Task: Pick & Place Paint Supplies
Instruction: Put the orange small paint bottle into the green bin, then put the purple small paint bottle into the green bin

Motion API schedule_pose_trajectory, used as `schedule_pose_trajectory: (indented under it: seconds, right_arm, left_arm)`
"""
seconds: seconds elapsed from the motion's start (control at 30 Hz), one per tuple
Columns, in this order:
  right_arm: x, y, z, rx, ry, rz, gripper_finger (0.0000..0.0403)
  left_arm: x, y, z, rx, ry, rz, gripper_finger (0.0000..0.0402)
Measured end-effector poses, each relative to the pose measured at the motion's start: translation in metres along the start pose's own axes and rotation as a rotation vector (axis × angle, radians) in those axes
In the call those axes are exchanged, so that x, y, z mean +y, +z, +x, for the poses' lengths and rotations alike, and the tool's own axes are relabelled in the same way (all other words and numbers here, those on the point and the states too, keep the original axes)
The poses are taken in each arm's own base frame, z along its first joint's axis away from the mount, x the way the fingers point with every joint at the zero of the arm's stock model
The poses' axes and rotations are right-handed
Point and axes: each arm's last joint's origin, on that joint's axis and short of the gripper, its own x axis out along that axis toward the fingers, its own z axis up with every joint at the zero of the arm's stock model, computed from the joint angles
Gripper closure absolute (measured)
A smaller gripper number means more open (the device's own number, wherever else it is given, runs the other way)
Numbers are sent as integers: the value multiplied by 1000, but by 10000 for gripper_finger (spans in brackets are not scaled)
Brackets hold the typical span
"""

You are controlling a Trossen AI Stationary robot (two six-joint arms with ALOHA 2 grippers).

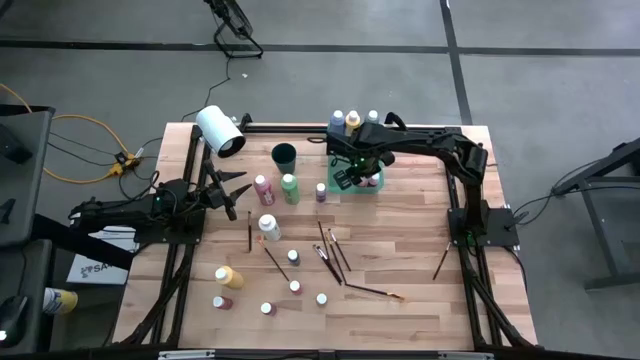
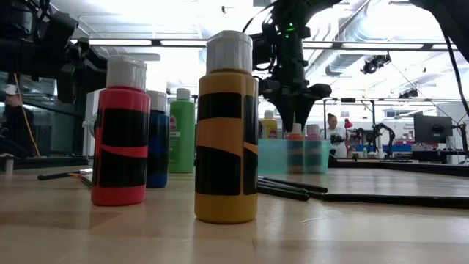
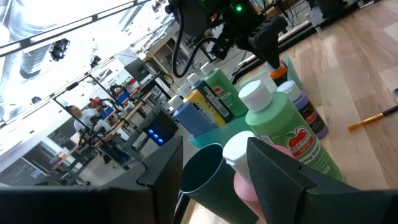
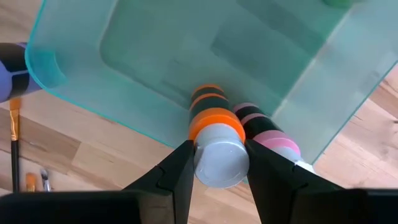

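- Orange bottle (image 4: 214, 127) sits between my right jaws (image 4: 217, 163), which are still part open around its white cap, the body standing in the green tray (image 4: 74, 37).
- A pink bottle (image 4: 264, 127) stands just beside it in the tray; if I close while off-plumb, I judge the orange one could tip into it and knock both over.
- The grip would be on the cap alone, so the bottle could twist or slide out before it is seated.
- The tray wall is close to my fingers; lifting out carelessly could catch it and drag the tray.
- My left jaws (image 3: 211, 171) hang open and empty near the table's left edge, facing the dark cup (image 3: 202, 168) and another pink bottle (image 3: 245, 168), with a green bottle (image 3: 280, 121) just behind. Closing from here would touch neither the cup nor the green one.
- Other bottles and brushes (image 1: 335, 255) lie scattered on the table (image 1: 420, 290), well apart from both arms.
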Motion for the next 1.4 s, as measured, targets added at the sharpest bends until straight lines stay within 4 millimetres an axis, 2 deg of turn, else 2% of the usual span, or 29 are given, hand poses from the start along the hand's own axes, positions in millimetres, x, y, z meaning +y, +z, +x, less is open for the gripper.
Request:
schedule_pose_trajectory:
  seconds: [0.2, 0.37, 0.5, 0.63, 0.8, 0.93, 1.03, 1.27, 1.4]
  right_arm:
    - [-1, -1, 0, 4, -18, 7, 266]
    - [-2, -2, -1, 1, -19, 17, 222]
    - [-4, -3, -9, -21, -6, 20, 185]
    - [-8, -7, -23, -48, 14, 27, 163]
    - [-9, -19, -50, -132, 89, 28, 159]
    - [7, -30, -73, -292, 201, -115, 159]
    - [26, -34, -77, -387, 266, -244, 159]
    - [61, -34, -57, -424, 336, -394, 159]
    - [72, -31, -45, -494, 262, -510, 159]
  left_arm:
    - [0, 0, 0, 0, 0, 0, 229]
    - [0, 0, 0, 0, 0, 0, 229]
    - [0, 0, 0, 0, 0, 0, 229]
    - [0, 0, 0, 0, 1, 0, 229]
    - [0, 0, 0, 0, 0, 0, 229]
    - [0, 0, 0, 0, 0, 0, 229]
    - [0, 0, 0, 0, 0, 0, 229]
    - [0, 0, 0, 0, 0, 0, 229]
    - [0, 0, 0, 0, 0, 0, 229]
